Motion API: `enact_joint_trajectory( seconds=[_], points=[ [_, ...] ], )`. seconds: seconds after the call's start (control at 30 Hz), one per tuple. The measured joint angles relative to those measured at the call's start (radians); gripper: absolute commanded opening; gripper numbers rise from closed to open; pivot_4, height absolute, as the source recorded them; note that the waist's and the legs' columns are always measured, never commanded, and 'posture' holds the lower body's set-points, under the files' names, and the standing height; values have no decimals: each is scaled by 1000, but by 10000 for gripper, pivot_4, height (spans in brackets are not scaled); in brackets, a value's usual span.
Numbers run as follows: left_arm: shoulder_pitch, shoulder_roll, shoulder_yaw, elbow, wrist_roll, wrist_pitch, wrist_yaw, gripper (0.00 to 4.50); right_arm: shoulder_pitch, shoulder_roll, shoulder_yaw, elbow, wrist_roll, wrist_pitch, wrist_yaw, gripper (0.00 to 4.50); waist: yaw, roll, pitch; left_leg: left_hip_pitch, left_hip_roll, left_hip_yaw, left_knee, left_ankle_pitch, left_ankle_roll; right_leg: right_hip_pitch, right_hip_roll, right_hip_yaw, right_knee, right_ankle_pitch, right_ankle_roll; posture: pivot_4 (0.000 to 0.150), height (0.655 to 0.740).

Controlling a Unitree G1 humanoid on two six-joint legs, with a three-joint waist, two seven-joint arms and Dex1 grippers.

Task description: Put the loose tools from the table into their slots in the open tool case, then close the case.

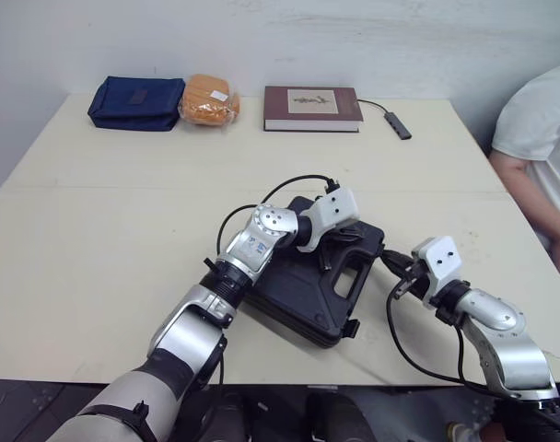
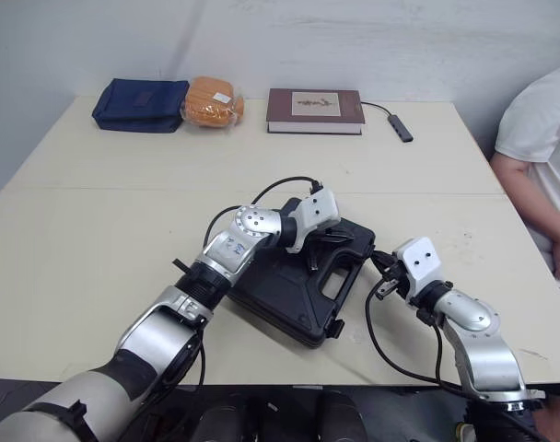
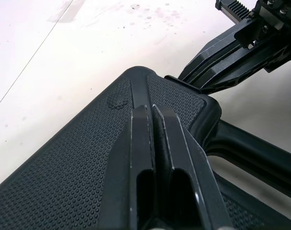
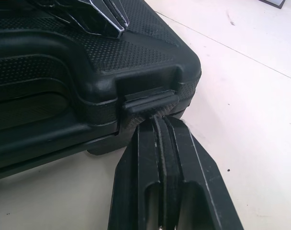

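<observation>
Tool case (image 1: 303,285), black and with its lid (image 3: 78,163) down, sits on the pale table (image 1: 96,230) near the front edge, a little right of centre. From the left, the left gripper (image 3: 151,111) lies on the pebbled lid by the handle corner, its fingers pressed together. On the case's right side the right gripper (image 4: 160,123), fingers likewise pressed together, has its tips against the latch (image 4: 150,103). A person (image 1: 538,138) in white sits at the far right.
</observation>
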State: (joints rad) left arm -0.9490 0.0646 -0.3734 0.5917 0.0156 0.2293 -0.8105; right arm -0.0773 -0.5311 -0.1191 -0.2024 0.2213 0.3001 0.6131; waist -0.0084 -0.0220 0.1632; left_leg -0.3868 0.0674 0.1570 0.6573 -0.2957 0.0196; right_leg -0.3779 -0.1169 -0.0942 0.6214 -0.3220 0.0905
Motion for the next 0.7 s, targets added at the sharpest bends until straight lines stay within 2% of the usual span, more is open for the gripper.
enact_joint_trajectory(
  seconds=[0.47, 0.7],
  points=[
    [5, 24, -1, -24, 24, 11, -19, 937, -63, -25, 28, -28, 2, 79, 56, 0, -23, 0, 0, 3, 0, 0, -7, 2, -2, 0, 1, 1, -1, -1, -3, 1500, 7400],
    [9, 28, -1, -26, 26, 13, -19, 937, -77, -12, 55, -26, -12, 85, 58, 0, -28, -3, -1, 10, 0, 0, -11, 1, -6, 1, 4, 5, -1, -2, -5, 1500, 7400]
  ],
)
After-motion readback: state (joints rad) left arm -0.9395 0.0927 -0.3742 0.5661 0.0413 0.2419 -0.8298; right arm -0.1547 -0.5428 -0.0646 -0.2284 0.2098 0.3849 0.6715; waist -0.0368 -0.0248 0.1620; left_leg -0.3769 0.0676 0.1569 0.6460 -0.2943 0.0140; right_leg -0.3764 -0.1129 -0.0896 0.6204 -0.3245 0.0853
